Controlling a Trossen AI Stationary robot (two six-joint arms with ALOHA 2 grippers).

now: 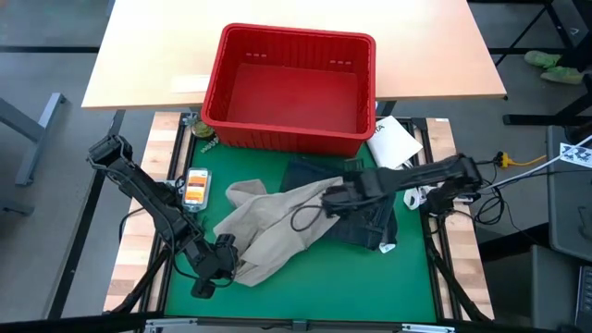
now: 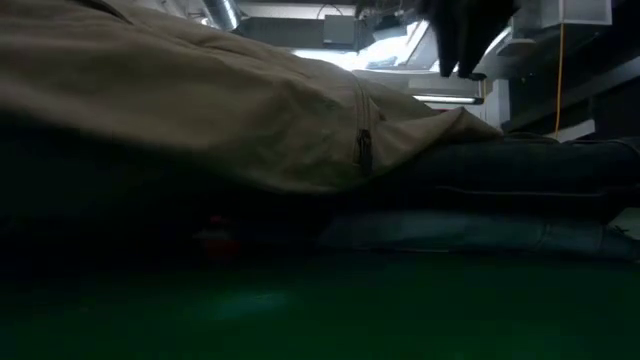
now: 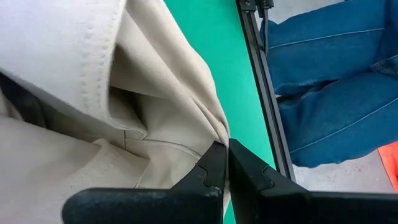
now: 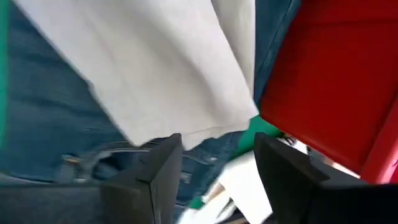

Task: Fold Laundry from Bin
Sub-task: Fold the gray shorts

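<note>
Khaki trousers (image 1: 268,231) lie spread on the green tabletop (image 1: 305,287), overlapping the denim jeans (image 1: 365,217) just in front of the empty red bin (image 1: 291,88). Left hand (image 3: 225,163) — pinched closed on a khaki edge. Right hand (image 4: 217,165) — fingers apart, gripping nothing, above both garments.

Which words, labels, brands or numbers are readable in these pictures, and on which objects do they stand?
None can be read.
The small orange and white object beside the khaki trousers carries markings, too small to read.
The white packet near the red bin shows no legible print.
The jeans show no readable label.
</note>
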